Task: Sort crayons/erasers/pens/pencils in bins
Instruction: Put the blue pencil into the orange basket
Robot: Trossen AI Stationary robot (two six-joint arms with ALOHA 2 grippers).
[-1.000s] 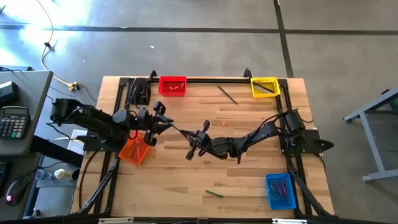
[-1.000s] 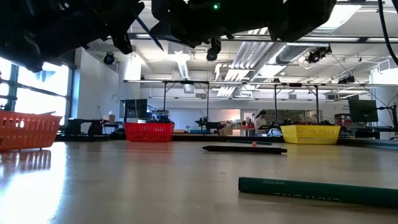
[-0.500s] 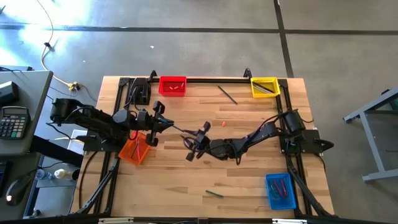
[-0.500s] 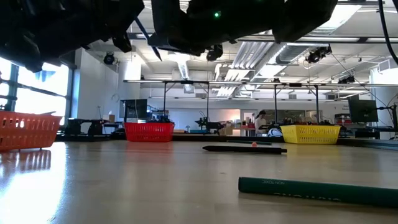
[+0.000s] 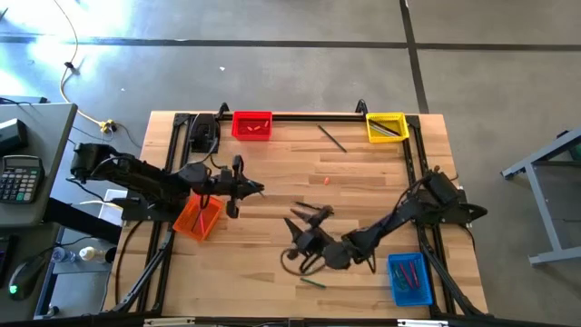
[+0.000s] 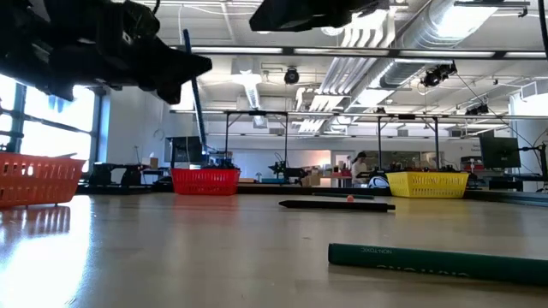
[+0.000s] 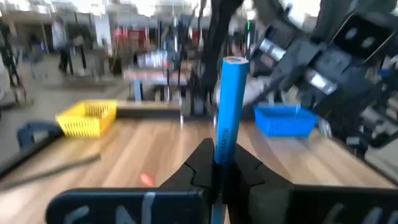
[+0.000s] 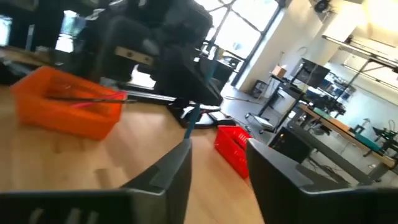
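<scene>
A blue pen (image 7: 229,106) sits in my left gripper (image 5: 245,188), which is shut on it above the table's left half, beside the orange bin (image 5: 198,216). In the low view the pen (image 6: 196,103) stands nearly upright in the air. My right gripper (image 5: 311,214) is open and holds nothing, above the table's middle toward the near edge. A green pencil (image 5: 313,282) lies flat near the front edge. A dark stick (image 5: 331,138) lies at the back, and a small eraser (image 5: 325,180) lies mid-table. The red bin (image 5: 251,125), yellow bin (image 5: 386,127) and blue bin (image 5: 410,277) stand at the table's edges. My left gripper pinches the pen's shaft (image 7: 222,146) between its two fingers. Most of the pen reaches out past the fingertips, and a short piece shows behind them. The pen is lifted clear of the table, steeply tilted, its long part hanging below the gripper (image 6: 184,64).
The orange bin holds thin sticks, and the blue bin holds several pens. A black frame runs along the table's back and sides. Bare wood lies between the two arms and along the front left.
The pen has passed from my right gripper to my left. My left gripper has shut on it, and my right has opened and drawn back toward the near edge. The pen, which spanned both grippers, now stands steeply in the left alone.
</scene>
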